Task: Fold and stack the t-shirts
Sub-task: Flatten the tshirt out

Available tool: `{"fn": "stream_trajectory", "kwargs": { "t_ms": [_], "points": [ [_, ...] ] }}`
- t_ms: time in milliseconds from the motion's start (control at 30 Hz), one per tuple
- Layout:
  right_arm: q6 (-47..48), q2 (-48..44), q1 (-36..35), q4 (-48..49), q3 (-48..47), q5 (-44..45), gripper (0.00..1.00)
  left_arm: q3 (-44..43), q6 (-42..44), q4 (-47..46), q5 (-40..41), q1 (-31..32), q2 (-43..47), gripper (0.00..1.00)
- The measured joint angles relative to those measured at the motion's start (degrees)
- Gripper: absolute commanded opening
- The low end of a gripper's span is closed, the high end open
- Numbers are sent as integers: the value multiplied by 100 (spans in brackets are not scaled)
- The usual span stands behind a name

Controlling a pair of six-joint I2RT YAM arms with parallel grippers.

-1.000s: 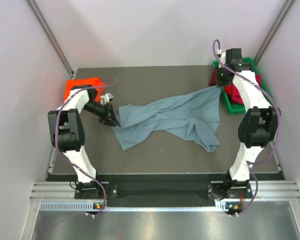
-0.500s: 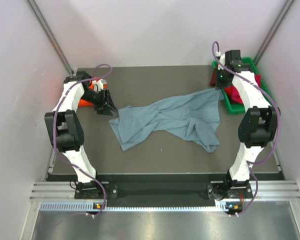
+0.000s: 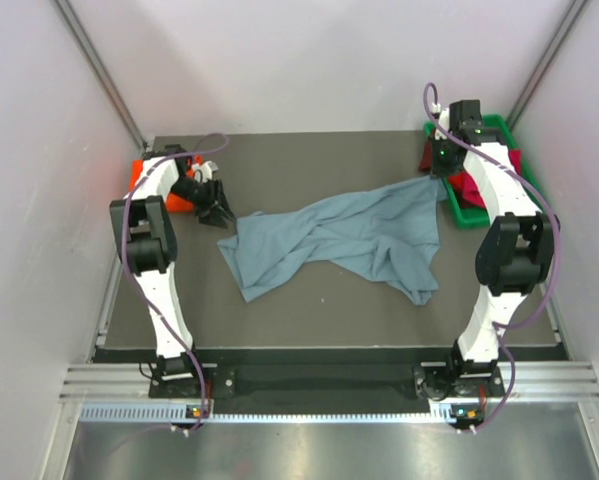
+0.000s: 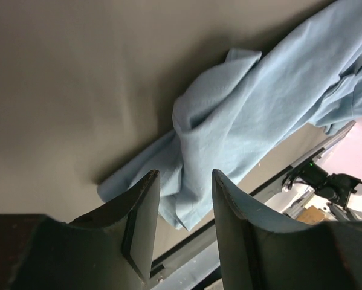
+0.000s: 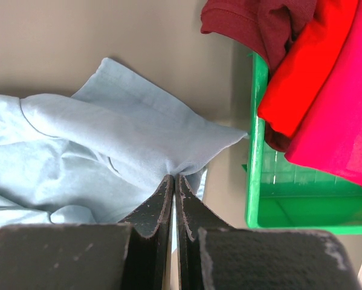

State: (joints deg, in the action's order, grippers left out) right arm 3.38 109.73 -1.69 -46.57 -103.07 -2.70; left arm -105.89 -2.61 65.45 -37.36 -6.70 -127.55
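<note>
Pinching the blue-grey t-shirt [image 5: 108, 151], right end effector [image 5: 176, 181] clamps; left end effector [image 4: 185, 178] half-open, empty.

- Open along the near edge of the desk [image 3: 329, 320], bare from side to side.
- Blocked low across the middle by the sprawled blue-grey shirt [image 3: 349, 235].
- Far right corner filled by the green bin [image 5: 256, 139]; far left by the orange shirt [image 3: 136, 178].
</note>
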Motion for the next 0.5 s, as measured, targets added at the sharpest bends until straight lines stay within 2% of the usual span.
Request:
{"fn": "stream_trajectory", "kwargs": {
  "t_ms": [433,467,500],
  "points": [
    [4,4,-4,28,0,26,0,-654,87,-92,-201,188,-662,44],
    [7,7,-7,28,0,31,0,-654,90,-87,-227,243,-688,40],
    [7,7,-7,31,0,37,0,-654,94,-90,-249,297,-704,25]
  ]
}}
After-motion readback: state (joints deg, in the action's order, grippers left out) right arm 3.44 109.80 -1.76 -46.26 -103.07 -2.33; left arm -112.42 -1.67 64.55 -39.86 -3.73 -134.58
